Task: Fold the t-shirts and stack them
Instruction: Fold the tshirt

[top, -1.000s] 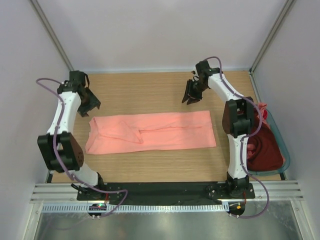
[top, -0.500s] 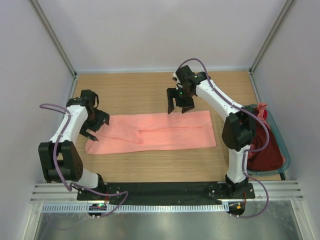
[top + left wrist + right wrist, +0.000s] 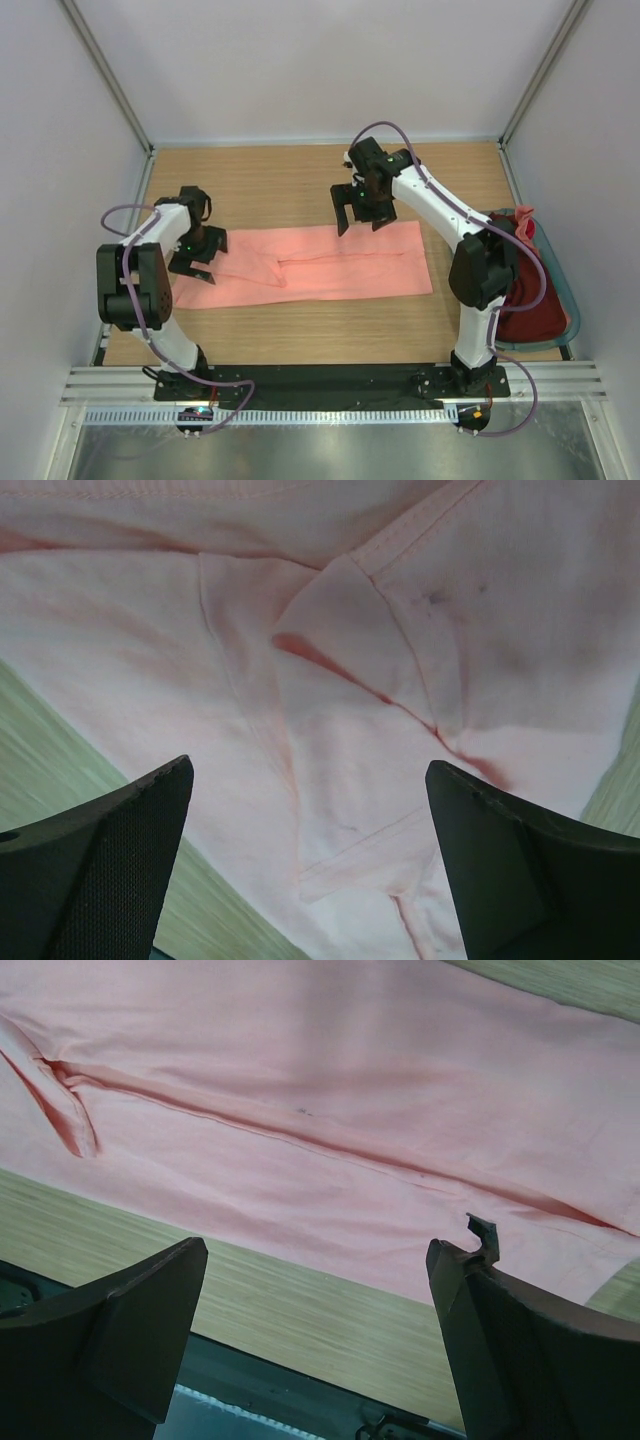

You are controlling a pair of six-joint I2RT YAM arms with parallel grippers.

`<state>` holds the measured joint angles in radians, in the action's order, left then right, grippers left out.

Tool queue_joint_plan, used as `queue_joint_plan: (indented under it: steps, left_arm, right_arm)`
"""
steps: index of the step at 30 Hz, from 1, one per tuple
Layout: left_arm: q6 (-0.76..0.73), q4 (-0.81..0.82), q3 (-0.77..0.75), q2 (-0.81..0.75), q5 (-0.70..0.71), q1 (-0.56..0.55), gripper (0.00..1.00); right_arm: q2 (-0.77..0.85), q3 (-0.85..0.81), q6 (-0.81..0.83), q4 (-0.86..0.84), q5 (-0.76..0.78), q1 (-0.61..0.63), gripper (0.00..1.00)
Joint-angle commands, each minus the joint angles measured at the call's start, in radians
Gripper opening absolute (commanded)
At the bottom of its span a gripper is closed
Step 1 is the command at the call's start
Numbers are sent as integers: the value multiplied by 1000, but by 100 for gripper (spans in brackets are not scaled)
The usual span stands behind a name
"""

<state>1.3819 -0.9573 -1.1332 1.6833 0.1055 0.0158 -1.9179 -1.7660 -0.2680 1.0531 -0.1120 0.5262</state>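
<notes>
A salmon-pink t-shirt (image 3: 320,264) lies flat on the wooden table as a long band folded lengthwise, also seen close up in the left wrist view (image 3: 330,660) and the right wrist view (image 3: 330,1080). My left gripper (image 3: 197,258) hangs open over the shirt's left end, with a folded sleeve between its spread fingers (image 3: 110,850). My right gripper (image 3: 360,214) hangs open above the shirt's far edge, its fingers (image 3: 520,1330) wide apart with nothing in them. A dark maroon t-shirt (image 3: 525,295) sits bunched in the basket at the right.
The grey-teal plastic basket (image 3: 565,290) stands at the table's right edge, with a salmon-pink cloth (image 3: 524,220) draped over its far rim. White walls and metal posts close in the table. A black rail (image 3: 320,380) runs along the near edge.
Both grippers have opened wide. The left arm came down from the far left onto the shirt's left end. The right arm swung left and nearer to the shirt's far edge.
</notes>
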Motion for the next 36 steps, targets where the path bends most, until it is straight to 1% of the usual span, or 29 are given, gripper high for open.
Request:
queue_joint_plan:
  steps: [1,6,8,9,10,12,13,14,15,16,18,19,20,21,22,23,24,26,27,28,32,36]
  left_arm:
    - [39,60,-17,71,48,-2,100]
    - [-30,66,-74,196,94,0,100]
    - [-96,48,-154,260,126,1,100]
    - [-119,34,-192,283,166,1,100]
    - [-177,8,-271,317,184,1,100]
    - [-252,-21,-379,415,209,3,100]
    - [-330,-43,-495,450,214,1,100]
    - [-375,-55,-555,534,214,3,100]
    - [-417,-67,-616,574,198,1,98]
    - [-514,-101,-761,616,194,0,97]
    - [-596,-156,-926,749,220,-7,97]
    - [-698,-164,-997,789,229,-7,96]
    - [-739,-193,-1145,821,252,-7,96]
    - [-792,-193,-1204,870,269,-37,97]
    - [-835,-189,-1246,880,290,-48,97]
    - [-883,-145,-1251,871,293,-50,98]
    - [-894,-112,-1228,825,299,-50,98]
    - [-902,-54,-1177,771,307,-50,100]
    - [-897,-35,-1119,742,303,-50,100]
    - [-893,-20,-1094,684,290,-51,100]
    - [-824,-41,-1007,560,217,-51,100]
    - [-768,-12,-831,397,148,-51,100]
  right_arm:
    - [53,-4,24,13,35,5,100]
    - [51,-12,13,31,31,5,100]
    - [59,0,12,27,35,6,100]
    - [62,7,13,27,40,6,100]
    - [59,16,16,25,49,5,100]
    - [54,31,33,21,60,6,100]
    - [54,52,41,4,67,6,100]
    - [53,65,56,-8,72,5,100]
    - [50,74,85,-25,77,5,100]
    - [45,83,105,-30,86,6,100]
    - [25,82,151,-39,97,8,100]
    - [17,77,162,-42,101,6,100]
    - [10,74,168,-48,100,6,100]
    - [-3,74,174,-53,100,6,100]
    - [-12,71,184,-65,95,6,100]
    - [-18,68,188,-64,94,8,100]
    - [-33,65,194,-62,94,8,100]
    - [-41,77,216,-68,106,14,100]
    - [-46,83,220,-77,107,15,100]
    - [-49,105,227,-80,107,20,100]
    - [-69,151,237,-100,169,21,100]
    - [-113,133,239,-110,170,21,100]
